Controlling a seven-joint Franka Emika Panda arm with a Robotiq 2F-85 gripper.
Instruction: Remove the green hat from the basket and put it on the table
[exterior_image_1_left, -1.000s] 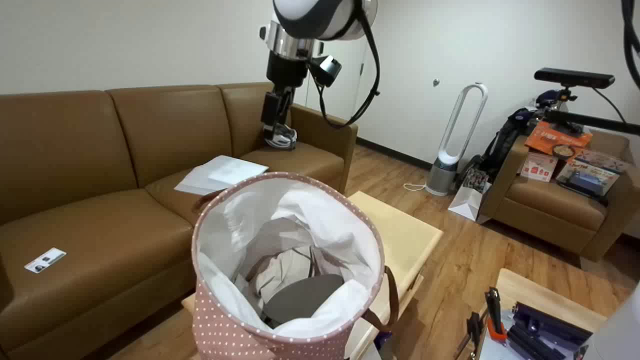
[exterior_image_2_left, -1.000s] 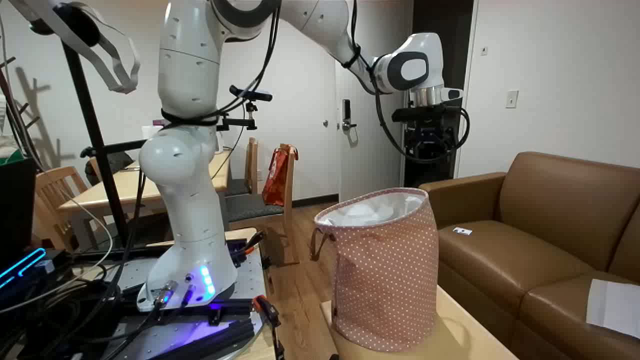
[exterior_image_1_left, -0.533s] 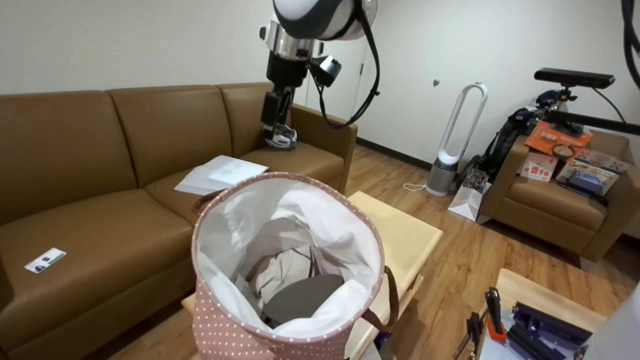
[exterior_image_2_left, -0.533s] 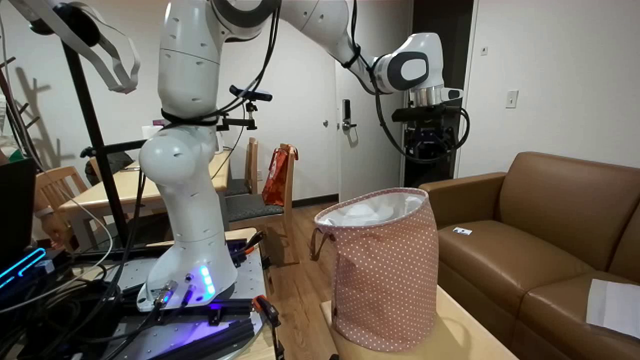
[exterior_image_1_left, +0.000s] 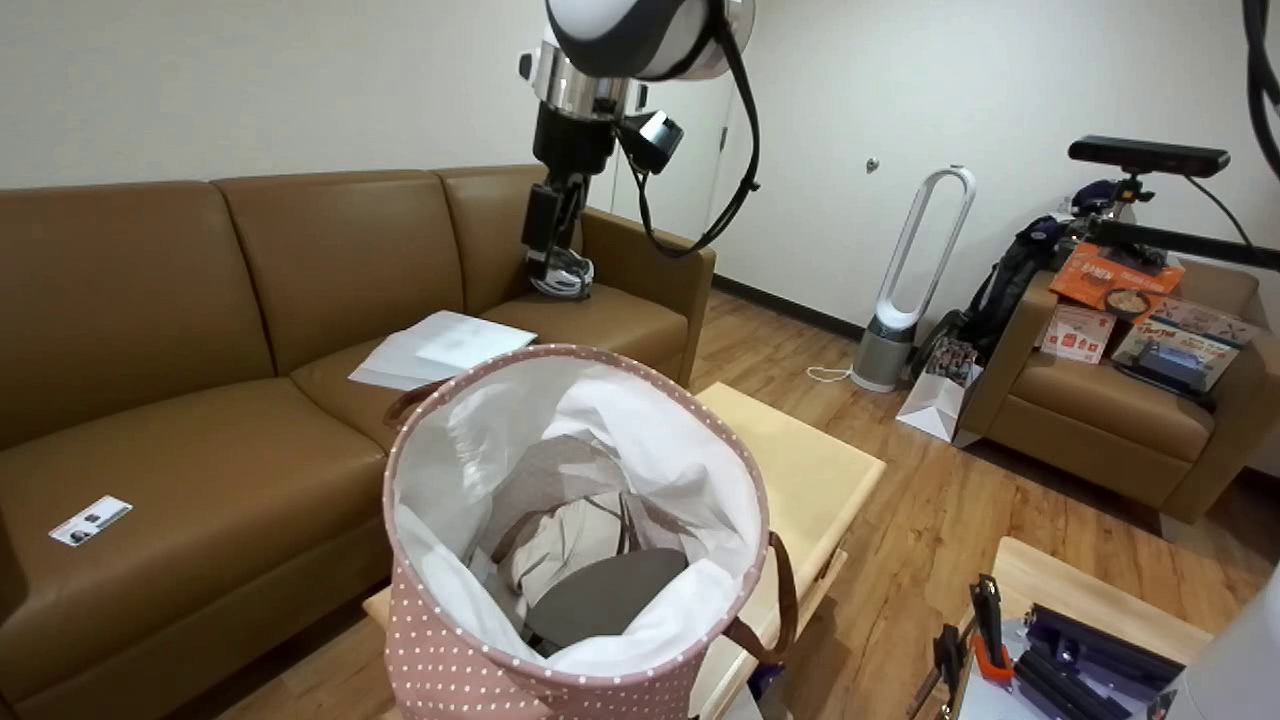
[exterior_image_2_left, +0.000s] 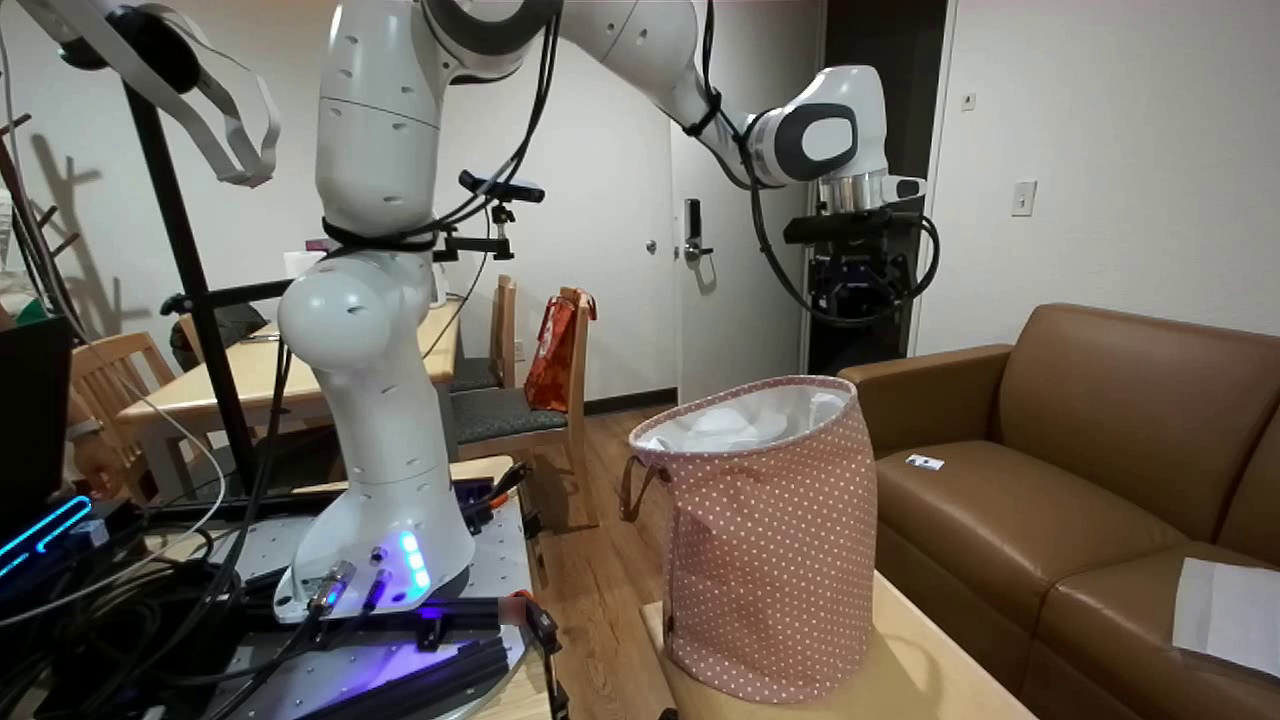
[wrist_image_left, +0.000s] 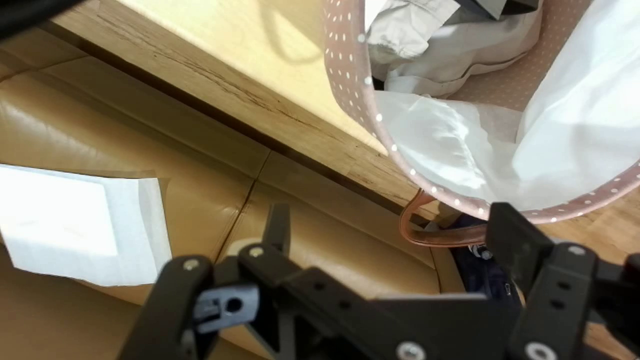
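The pincer (wrist_image_left: 391, 226) hangs spread wide, apart from the basket (exterior_image_2_left: 770, 570)

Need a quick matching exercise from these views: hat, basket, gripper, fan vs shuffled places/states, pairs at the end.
1. grey-green hat
2. polka-dot basket
3. gripper
4. bladeless fan

A. standing on the wood floor
B. open, nothing between its fingers
C. inside the polka-dot basket
D. standing on the light-wood table

Pairs: 1-C, 2-D, 3-B, 4-A
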